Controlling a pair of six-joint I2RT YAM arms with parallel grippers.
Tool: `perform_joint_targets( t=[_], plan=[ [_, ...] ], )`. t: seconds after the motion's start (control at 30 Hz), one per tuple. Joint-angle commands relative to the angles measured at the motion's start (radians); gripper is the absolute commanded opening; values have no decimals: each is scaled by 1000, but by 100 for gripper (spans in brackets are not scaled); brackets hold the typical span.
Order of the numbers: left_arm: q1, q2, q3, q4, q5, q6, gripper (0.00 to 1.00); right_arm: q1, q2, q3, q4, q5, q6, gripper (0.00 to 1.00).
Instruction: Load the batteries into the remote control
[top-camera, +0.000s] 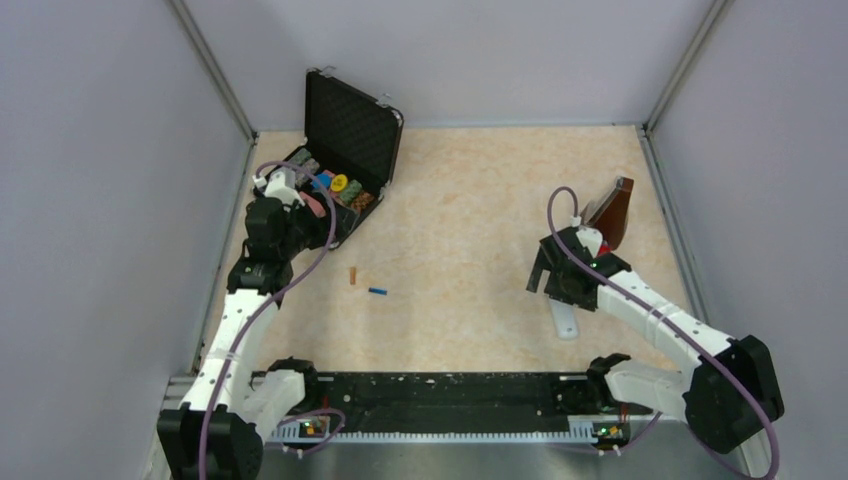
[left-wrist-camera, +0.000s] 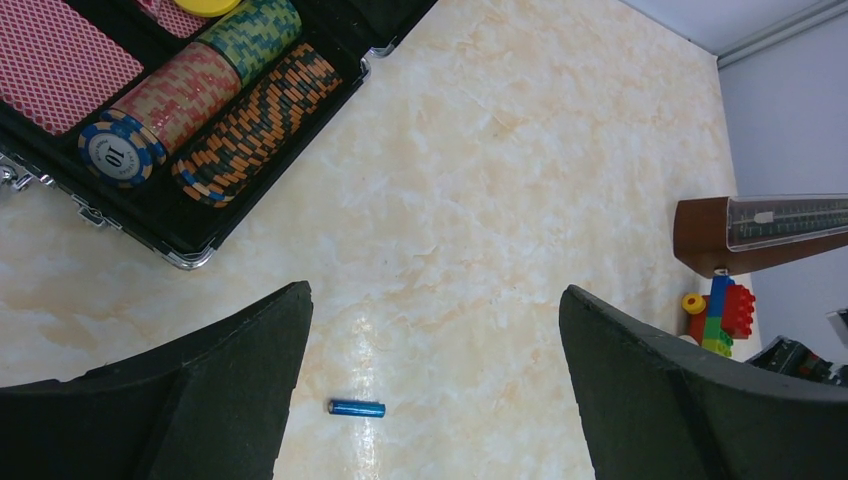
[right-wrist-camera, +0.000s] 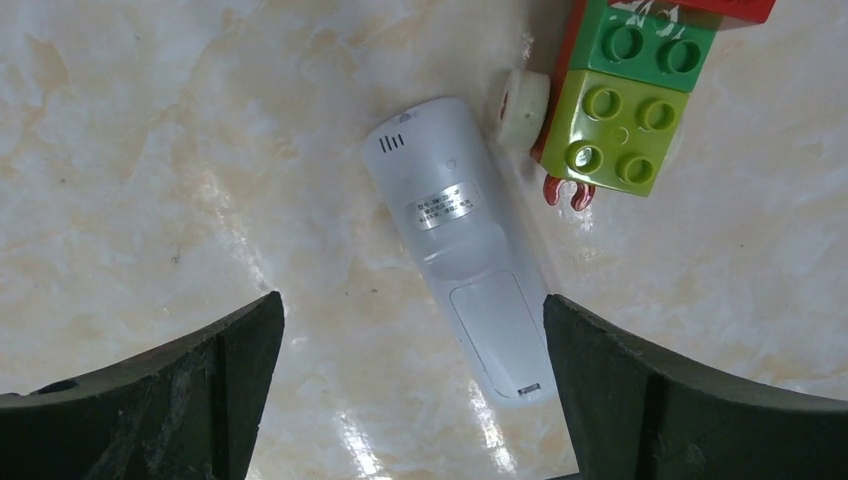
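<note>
On the marbled beige tabletop (top-camera: 480, 200), I hold my right tool (right-wrist-camera: 410, 310) wide open over the slim white-grey remote control (right-wrist-camera: 465, 260); my left tool (left-wrist-camera: 435, 300), also wide, hangs beyond and to the left of the small blue cylindrical battery (left-wrist-camera: 356, 408).

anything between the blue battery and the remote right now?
Nothing. In the top view the stretch from the blue battery to the remote is bare tabletop. The orange battery sits on the blue one's other side.
</note>
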Motion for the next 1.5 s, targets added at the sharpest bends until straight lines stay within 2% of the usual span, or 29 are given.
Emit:
perform_joint_targets(
  t=[0.0,0.1,0.3,0.4,0.5,0.63,0.77,0.83,0.93,1.13,1.33,1.47],
  plan=[
    [2,-4,23,56,3,4,97,-54,31,-80,97,-44,59,99],
    [2,-6,24,57,-9,9,97,-116,38,-130,158,-112,42,99],
    [2,-2,29,57,-28,20,97,-126,74,-134,177,-83,16,97],
    [3,3,29,61,-35,16,97,-127,134,-136,184,-100,17,93],
    [3,8,29,69,-36,10,97,-127,182,-147,207,-136,23,83],
    [3,9,31,78,-22,4,97,-126,206,-154,249,-179,9,56],
    [0,26,28,132,216,23,96,-124,218,-138,273,-223,-25,36],
    [-7,43,27,138,309,29,95,-115,211,-129,306,-265,-46,31],
    [-28,57,13,133,363,37,95,-81,183,-92,349,-333,-75,28],
    [-79,49,-27,166,379,-22,95,-8,142,16,465,-501,-116,26],
    [-144,85,-3,216,439,-196,95,27,101,56,688,-781,-170,26],
    [-213,160,66,199,462,-307,95,55,132,143,753,-944,-192,24]
  ],
)
